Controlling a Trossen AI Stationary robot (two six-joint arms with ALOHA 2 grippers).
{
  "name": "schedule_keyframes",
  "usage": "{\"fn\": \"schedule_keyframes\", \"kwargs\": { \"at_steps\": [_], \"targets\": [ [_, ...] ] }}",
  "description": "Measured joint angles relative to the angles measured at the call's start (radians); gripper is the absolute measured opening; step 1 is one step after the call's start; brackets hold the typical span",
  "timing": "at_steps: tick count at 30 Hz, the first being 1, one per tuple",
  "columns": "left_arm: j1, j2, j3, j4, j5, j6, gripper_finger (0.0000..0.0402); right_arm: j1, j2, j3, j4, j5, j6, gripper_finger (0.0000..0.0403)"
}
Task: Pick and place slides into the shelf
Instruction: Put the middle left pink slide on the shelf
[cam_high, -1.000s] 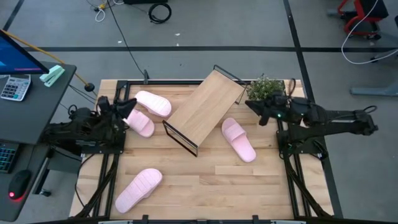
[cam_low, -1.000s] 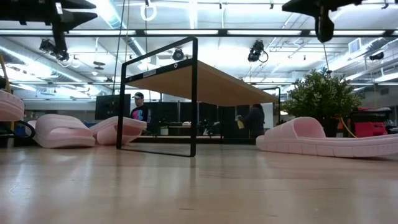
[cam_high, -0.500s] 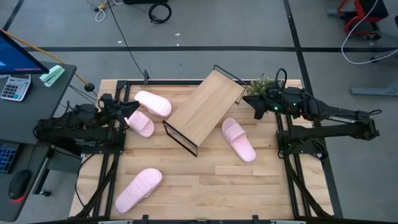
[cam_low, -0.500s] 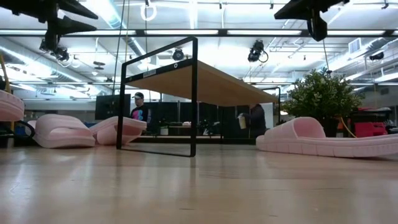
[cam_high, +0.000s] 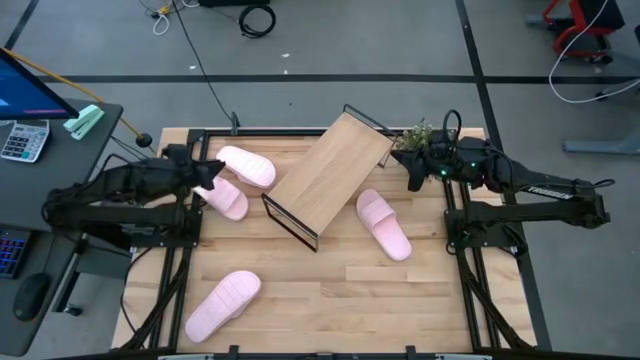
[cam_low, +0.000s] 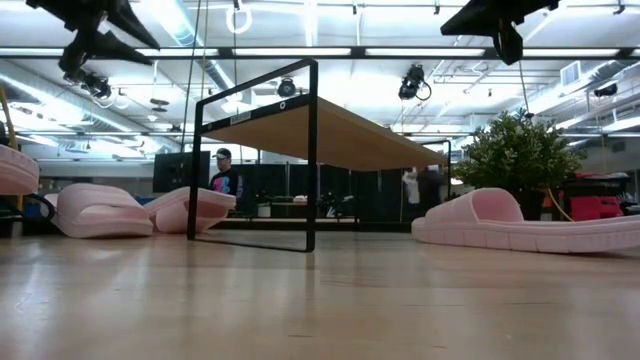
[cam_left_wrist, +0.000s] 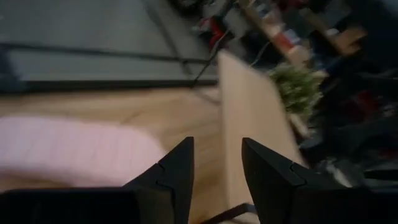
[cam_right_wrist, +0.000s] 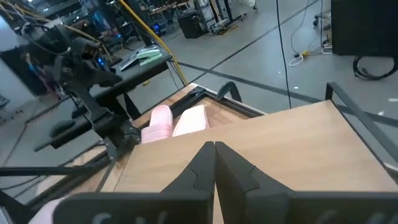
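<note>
Four pale pink slides lie sole-down on the table: two near the far-left corner, one right of the shelf and one near the near-left corner. The shelf, a light wood board on a black wire frame, stands askew in the table's middle. My left gripper hovers open, high above the two far-left slides. My right gripper hangs shut in the air by the shelf's far-right end. In the low view both grippers sit well above the table.
A small potted plant stands at the table's far-right corner, just behind my right gripper. Bare tabletop stretches along the near side between the near-left slide and the right edge. People stand in the room beyond the table.
Both arms have moved. My left gripper has come down and tipped nose-down above the far-left slides, edging a little toward the shelf. My right gripper has moved toward the table's far edge, beside the plant. The slides and shelf have stayed where they were.
</note>
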Motion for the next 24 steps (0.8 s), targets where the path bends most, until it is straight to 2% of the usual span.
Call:
{"fn": "schedule_keyframes", "kwargs": {
  "at_steps": [5,10,16,24],
  "targets": [
    [0.092,0.089,0.036,-0.189,0.126,-0.120,0.0146,0.000,0.000,0.000,-0.002,-0.013,0.036,0.0016],
    [0.185,0.174,0.053,-0.230,0.248,-0.083,0.0168,0.000,0.000,0.000,-0.003,-0.054,0.040,0.0016],
    [0.325,0.281,0.083,-0.228,0.372,0.101,0.0197,0.000,0.000,0.000,-0.006,-0.072,0.065,0.0016],
    [0.581,0.397,0.129,-0.258,0.586,0.382,0.0224,0.000,0.000,0.000,-0.008,-0.131,0.066,0.0016]
  ]
}}
